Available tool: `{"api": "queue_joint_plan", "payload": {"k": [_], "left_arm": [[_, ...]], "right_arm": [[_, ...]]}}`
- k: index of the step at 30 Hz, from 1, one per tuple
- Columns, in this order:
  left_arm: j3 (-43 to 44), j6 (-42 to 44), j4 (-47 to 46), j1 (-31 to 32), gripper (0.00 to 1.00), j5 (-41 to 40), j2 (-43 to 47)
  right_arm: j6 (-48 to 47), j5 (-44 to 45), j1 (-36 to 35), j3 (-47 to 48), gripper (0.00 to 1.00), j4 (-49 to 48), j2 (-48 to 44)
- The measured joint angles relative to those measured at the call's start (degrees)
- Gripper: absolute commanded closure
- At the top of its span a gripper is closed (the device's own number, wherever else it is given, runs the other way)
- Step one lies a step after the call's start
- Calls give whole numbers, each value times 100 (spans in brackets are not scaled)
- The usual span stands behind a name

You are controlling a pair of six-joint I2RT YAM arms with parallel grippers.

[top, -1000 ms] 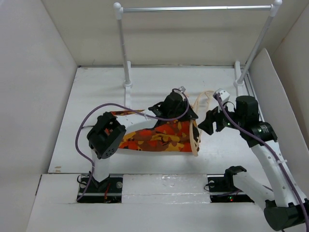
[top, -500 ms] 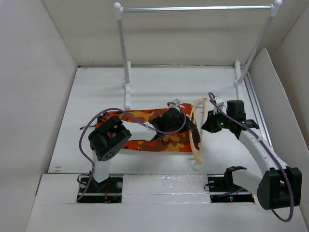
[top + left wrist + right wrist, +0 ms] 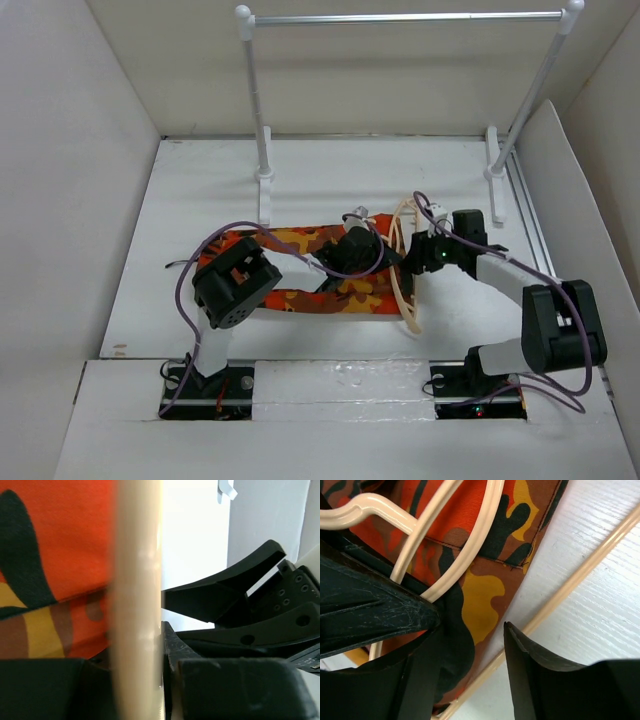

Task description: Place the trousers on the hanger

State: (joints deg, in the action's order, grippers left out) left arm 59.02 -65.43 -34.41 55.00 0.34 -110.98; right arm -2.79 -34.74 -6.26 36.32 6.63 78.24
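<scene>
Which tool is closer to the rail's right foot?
Right. The right tool sits left of that foot and nearer the robot; the left tool is farther left, over the trousers.

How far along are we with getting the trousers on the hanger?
Done: the hanger lies at the end of the trousers, its bars crossing the cloth. In hand: the left gripper and the open right gripper meet there. Left: the legs lie flat on the table, not draped over the bar.
</scene>
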Motion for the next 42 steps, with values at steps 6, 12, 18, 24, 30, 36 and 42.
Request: {"api": "queue_joint_plan", "payload": {"k": [6,12,18,24,30,36,42], "left_arm": [[20,-13,-17,0,100,-105,-103],[-7,-28,-7,0,100,-223,-105],[-7,20,68,7,100,-323,-96],[-9,186,212,61,100,-396,120],[-293,380,400,7,100,-540,444],[-481,643,597,-114,100,-522,564],[-603,719,662,-197,100,-592,669]], "right_arm": [[-24,24,-85,-20,36,-319,516],[-11,-201,-133,-243,81,-769,704],[26,-667,101,-391,100,-942,704],[188,-1086,828,-407,100,-243,-271],[828,-1128,1427,-400,100,-105,-1141],[1714,-1113,1690,-393,100,-638,-844],[1740,-1058,1947,-101,100,-227,-367]]}}
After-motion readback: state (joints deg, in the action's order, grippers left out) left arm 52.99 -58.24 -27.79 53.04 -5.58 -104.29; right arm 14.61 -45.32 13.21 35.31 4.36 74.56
